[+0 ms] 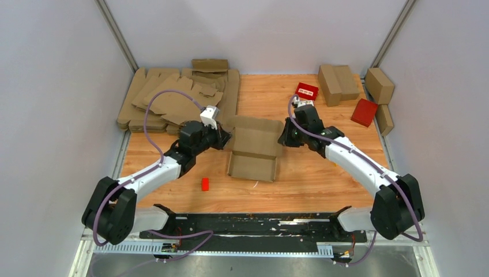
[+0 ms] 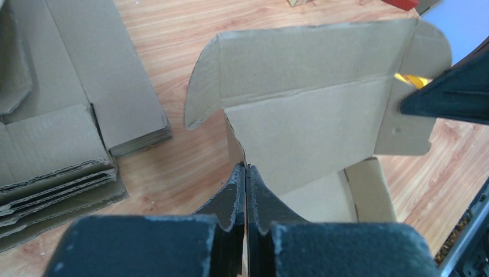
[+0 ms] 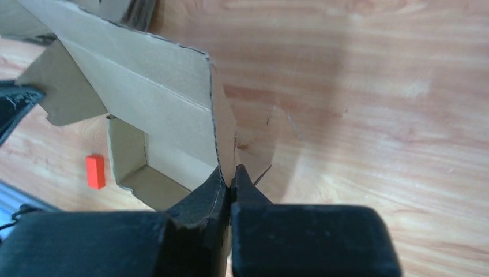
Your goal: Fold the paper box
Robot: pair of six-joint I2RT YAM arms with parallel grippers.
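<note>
The paper box (image 1: 254,147) is brown cardboard, half formed, in the middle of the wooden table, with its lid panel raised. My left gripper (image 1: 224,137) is shut on the raised lid's left side flap. In the left wrist view the fingertips (image 2: 246,167) pinch a thin cardboard edge of the raised lid (image 2: 305,86). My right gripper (image 1: 282,135) is shut on the lid's right side flap. The right wrist view has its jaws (image 3: 232,176) closed on the flap edge, beside the box's open inside (image 3: 155,167).
A stack of flat cardboard sheets (image 1: 167,98) lies at the back left. Folded brown cartons (image 1: 337,83) and two red boxes (image 1: 307,90) (image 1: 364,112) sit at the back right. A small red block (image 1: 204,184) lies in front of the box's left side.
</note>
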